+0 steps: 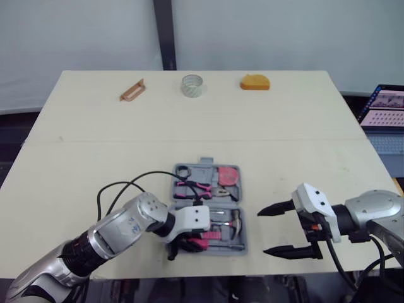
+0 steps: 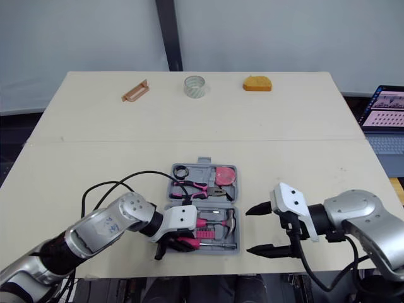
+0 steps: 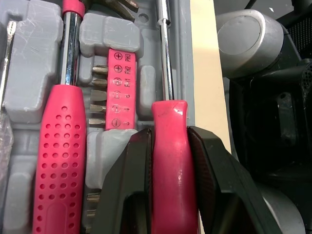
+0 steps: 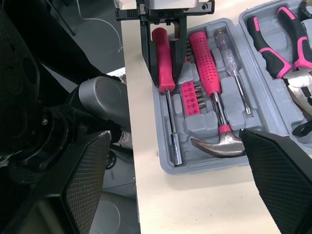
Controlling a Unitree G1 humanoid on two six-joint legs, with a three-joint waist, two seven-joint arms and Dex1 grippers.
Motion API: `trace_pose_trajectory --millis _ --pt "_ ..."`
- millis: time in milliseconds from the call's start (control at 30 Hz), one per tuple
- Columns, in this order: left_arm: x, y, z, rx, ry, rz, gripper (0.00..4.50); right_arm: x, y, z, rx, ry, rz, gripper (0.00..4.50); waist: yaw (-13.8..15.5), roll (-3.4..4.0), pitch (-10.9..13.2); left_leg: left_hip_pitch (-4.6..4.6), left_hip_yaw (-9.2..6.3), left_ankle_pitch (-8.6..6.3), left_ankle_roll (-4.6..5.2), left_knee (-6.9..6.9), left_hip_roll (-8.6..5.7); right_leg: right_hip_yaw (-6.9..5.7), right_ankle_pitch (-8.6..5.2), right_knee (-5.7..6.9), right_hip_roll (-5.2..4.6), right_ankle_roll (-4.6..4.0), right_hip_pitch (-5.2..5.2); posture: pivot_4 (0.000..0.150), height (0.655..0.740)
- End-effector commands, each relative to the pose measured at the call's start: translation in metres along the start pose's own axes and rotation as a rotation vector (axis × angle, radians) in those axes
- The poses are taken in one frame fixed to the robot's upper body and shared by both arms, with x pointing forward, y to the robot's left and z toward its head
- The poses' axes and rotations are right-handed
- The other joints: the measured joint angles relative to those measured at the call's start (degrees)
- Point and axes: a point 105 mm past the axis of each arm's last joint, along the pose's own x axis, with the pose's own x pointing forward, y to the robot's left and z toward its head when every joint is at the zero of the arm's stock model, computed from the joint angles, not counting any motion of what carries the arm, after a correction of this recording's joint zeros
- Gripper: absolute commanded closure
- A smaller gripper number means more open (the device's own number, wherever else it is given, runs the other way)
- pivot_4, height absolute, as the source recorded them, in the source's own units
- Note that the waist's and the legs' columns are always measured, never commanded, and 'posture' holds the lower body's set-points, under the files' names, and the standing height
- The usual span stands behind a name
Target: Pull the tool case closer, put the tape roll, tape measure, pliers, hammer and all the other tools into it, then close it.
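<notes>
The grey tool case lies open near the table's front edge. Pink-handled pliers sit in its far half, a hammer and a bit holder in its near half. My left gripper is shut on the pink handle of a screwdriver lying along the case's front slot. My right gripper hovers open just right of the case, with nothing between its fingers. The tape roll and the orange bread-slice-shaped block rest at the table's far edge.
A copper-coloured bar-shaped tool lies at the far left of the table. A laptop stands off the table's right side. The case's front rim lies close to the table's front edge. A black cable loops over my left arm.
</notes>
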Motion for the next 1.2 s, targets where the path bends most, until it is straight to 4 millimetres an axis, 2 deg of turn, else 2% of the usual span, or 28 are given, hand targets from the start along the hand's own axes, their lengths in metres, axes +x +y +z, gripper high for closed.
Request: trace_pose_trajectory --millis 33,600,667,700,1033,1200 --pt "-0.002 -0.001 0.003 0.013 -0.005 0.005 3.87 -0.005 0.002 0.009 -0.046 -0.009 -0.009 0.0 0.0 0.0 0.0 0.0 0.0 0.0 0.0 0.0 0.0 0.0 0.0 0.0 0.0 0.0 0.0 0.15 0.74" --pt "0.001 -0.001 0.004 0.019 -0.012 0.016 3.87 -0.005 0.0 0.008 -0.047 -0.012 -0.017 0.0 0.0 0.0 0.0 0.0 0.0 0.0 0.0 0.01 0.0 0.0 0.0 0.01 0.0 0.0 0.0 0.15 0.74" --pt "0.001 -0.002 0.004 0.021 -0.013 0.016 2.85 -0.005 -0.001 0.008 -0.047 -0.013 -0.018 0.0 0.0 0.0 0.0 0.0 0.0 0.0 0.0 0.01 0.0 0.0 0.0 0.01 0.0 0.0 0.0 0.15 0.74" --pt "0.0 -0.002 0.004 0.021 -0.014 0.016 2.66 -0.005 -0.001 0.008 -0.047 -0.013 -0.018 0.0 0.0 0.0 0.0 0.0 -0.01 0.0 0.0 0.01 0.0 0.0 0.0 0.01 0.0 0.0 0.0 0.15 0.74" --pt "-0.005 -0.007 0.008 0.012 -0.028 0.019 2.66 -0.004 -0.001 0.008 -0.047 -0.019 -0.014 0.0 0.1 0.0 0.0 0.0 -0.01 0.0 0.0 0.04 0.0 0.01 0.0 0.04 0.0 0.0 0.01 0.15 0.74" --pt "-0.022 -0.01 0.015 -0.011 -0.055 0.026 2.66 -0.003 -0.001 0.008 -0.046 -0.024 -0.01 0.0 0.1 0.0 0.0 -0.01 -0.02 0.0 0.0 0.04 0.0 0.01 0.0 0.04 0.0 0.0 0.01 0.15 0.74"
